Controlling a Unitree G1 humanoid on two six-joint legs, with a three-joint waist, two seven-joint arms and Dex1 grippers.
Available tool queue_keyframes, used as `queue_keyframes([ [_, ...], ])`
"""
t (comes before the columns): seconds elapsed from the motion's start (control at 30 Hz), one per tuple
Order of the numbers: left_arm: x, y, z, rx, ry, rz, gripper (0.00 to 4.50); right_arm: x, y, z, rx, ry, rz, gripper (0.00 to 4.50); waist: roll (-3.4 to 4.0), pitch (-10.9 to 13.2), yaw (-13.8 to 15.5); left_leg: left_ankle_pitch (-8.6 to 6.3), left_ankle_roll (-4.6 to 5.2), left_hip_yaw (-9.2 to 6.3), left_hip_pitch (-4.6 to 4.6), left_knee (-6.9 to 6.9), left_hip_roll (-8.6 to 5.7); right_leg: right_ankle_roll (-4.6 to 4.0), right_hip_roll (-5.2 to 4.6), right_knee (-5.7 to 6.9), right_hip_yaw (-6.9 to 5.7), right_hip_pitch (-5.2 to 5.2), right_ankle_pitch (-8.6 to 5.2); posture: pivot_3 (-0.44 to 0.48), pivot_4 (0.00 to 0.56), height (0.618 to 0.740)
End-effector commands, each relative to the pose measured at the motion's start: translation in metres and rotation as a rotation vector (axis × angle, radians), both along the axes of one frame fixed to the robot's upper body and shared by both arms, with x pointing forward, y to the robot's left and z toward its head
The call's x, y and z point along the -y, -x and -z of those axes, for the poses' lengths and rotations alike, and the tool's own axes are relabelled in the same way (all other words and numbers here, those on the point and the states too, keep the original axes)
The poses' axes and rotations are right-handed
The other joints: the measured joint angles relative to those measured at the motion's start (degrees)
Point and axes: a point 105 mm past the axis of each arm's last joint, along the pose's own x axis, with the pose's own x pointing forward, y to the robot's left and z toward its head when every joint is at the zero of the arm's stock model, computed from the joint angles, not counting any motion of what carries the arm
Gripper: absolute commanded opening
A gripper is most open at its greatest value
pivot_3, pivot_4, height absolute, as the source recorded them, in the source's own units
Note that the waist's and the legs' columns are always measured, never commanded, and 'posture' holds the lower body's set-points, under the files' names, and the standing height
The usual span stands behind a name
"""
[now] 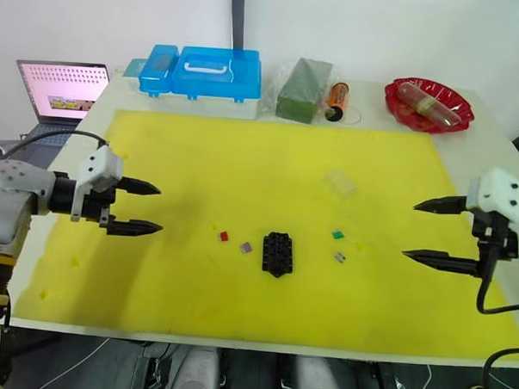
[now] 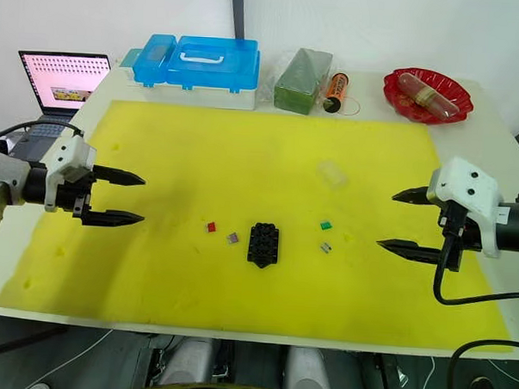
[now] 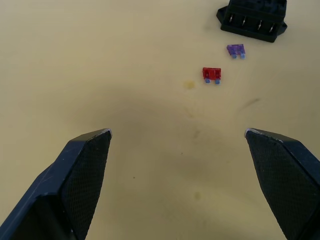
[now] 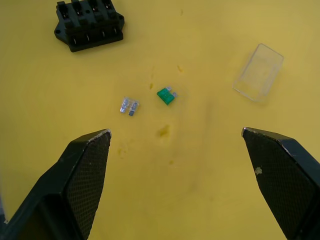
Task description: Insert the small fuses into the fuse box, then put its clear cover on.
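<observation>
Left eye view: nothing was judged done, since the fuse box (image 1: 278,253), a black slotted block mid-mat, was seen unfilled, flanked by red (image 1: 224,236), purple (image 1: 246,246), green (image 1: 338,234) and grey (image 1: 339,257) small fuses, the clear cover (image 1: 340,182) lying apart beyond, while left gripper (image 1: 138,207) and right gripper (image 1: 432,230) were held spread, empty.

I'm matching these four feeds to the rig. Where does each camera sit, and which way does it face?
Left and right eye views: on the head, looking forward and down at the yellow mat; left gripper and right gripper both show.
Left wrist view: along that gripper's open fingers toward the red fuse and purple fuse.
Right wrist view: toward the green fuse and clear cover.
Both wrist views share the fuse box.
</observation>
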Motion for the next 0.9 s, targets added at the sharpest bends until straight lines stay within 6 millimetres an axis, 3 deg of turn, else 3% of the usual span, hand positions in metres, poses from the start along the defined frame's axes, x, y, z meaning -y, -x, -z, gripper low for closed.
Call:
queue_keyframes([
  [0.03, -0.001, 0.000, -0.006, 0.028, -0.018, 0.007, 4.50, -0.002, 0.000, -0.009, 0.043, 0.012, -0.006, 4.46, 0.00, 0.00, 0.00, 0.00, 0.00, 0.00, 0.00, 0.00, 0.00, 0.00, 0.00, 0.00, 0.00, 0.00, 0.00, 0.000, 0.150, 0.740],
  [0.63, 0.002, -0.004, -0.006, 0.036, -0.015, 0.008, 4.50, -0.001, -0.005, -0.010, 0.069, -0.001, 0.006, 4.46, 0.00, 0.00, 0.01, 0.00, 0.00, 0.00, 0.00, 0.01, 0.01, 0.00, 0.02, 0.01, -0.01, 0.00, 0.00, 0.000, 0.150, 0.740],
  [0.9, 0.009, 0.001, 0.000, -0.011, -0.013, 0.054, 4.50, -0.010, -0.007, -0.012, 0.090, -0.028, 0.002, 4.46, 0.00, 0.00, 0.02, 0.00, 0.00, 0.00, 0.00, 0.01, 0.01, 0.00, 0.02, 0.01, -0.01, 0.00, 0.00, 0.000, 0.150, 0.740],
])
